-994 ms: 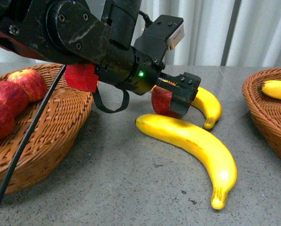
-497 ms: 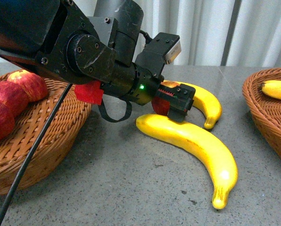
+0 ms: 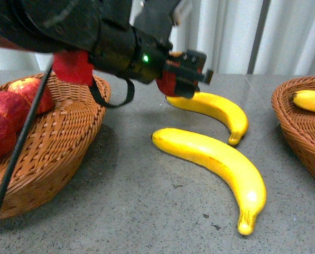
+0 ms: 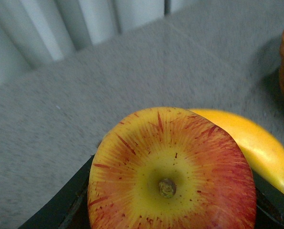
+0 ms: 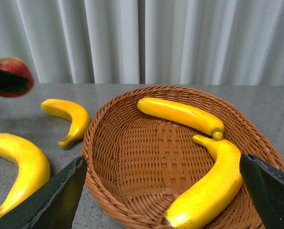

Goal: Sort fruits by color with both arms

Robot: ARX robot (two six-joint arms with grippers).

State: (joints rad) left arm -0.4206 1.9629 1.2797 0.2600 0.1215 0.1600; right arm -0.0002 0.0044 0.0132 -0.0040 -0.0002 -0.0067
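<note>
My left gripper (image 3: pixel 183 74) is shut on a red apple (image 3: pixel 170 83) and holds it above the table, over the far banana (image 3: pixel 215 109). The left wrist view shows the apple (image 4: pixel 173 174) with its stem pit, filling the space between the jaws. A second banana (image 3: pixel 215 159) lies nearer on the table. My right gripper (image 5: pixel 161 191) is open and empty over the right basket (image 5: pixel 127 157), which holds two bananas (image 5: pixel 180 114). The left basket (image 3: pixel 57 137) holds several red apples (image 3: pixel 9 108).
The grey table (image 3: pixel 136 201) runs between the two wicker baskets. The right basket's rim (image 3: pixel 284 121) is at the front view's right edge, with one banana (image 3: pixel 309 100) showing in it. A black cable (image 3: pixel 20 143) hangs across the left basket. Curtains close off the back.
My left gripper has lifted the red apple off the table from beside the bananas and moved it up and to the left, towards the left basket.
</note>
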